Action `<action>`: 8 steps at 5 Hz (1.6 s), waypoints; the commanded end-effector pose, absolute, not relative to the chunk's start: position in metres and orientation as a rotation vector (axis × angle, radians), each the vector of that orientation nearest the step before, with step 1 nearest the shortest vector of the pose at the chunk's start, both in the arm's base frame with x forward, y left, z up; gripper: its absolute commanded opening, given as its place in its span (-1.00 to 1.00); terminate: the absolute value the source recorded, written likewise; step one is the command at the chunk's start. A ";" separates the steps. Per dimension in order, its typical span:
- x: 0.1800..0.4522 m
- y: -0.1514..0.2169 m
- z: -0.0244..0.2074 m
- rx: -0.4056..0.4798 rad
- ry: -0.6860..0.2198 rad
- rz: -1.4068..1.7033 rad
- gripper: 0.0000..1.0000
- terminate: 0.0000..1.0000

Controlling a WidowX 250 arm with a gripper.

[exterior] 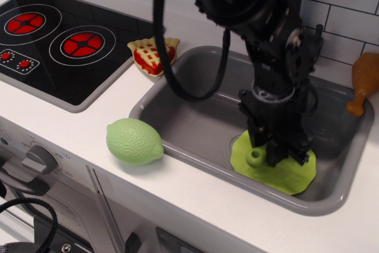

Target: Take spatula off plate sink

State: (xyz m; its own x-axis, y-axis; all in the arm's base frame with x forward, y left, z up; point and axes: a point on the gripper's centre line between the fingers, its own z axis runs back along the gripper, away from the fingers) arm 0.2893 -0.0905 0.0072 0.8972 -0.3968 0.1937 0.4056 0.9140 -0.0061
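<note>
The lime-green plate [291,175] lies flat on the floor of the grey sink [192,111], at its front right. The spatula lies on the plate; only the round end of its lime-green handle with the hole [256,157] shows. Its grey blade is hidden behind the arm. My black gripper [270,154] points straight down onto the plate, with its fingers drawn in close on the spatula handle just behind the hole end. The spatula still rests on the plate.
A pale green toy lemon [134,141] sits on the white counter left of the sink. A red pie slice [153,55] lies at the sink's back left corner. A brown drumstick [364,82] is at the right edge. The black stovetop [59,45] is far left.
</note>
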 end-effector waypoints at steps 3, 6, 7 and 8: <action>0.308 -0.043 0.032 -0.045 -0.207 0.006 -1.00 -1.00; 0.325 -0.021 0.010 0.097 -0.236 -0.291 -1.00 -1.00; 0.341 -0.016 0.008 0.139 -0.230 -0.412 -1.00 -1.00; 0.352 -0.012 0.007 0.126 -0.208 -0.462 -1.00 -1.00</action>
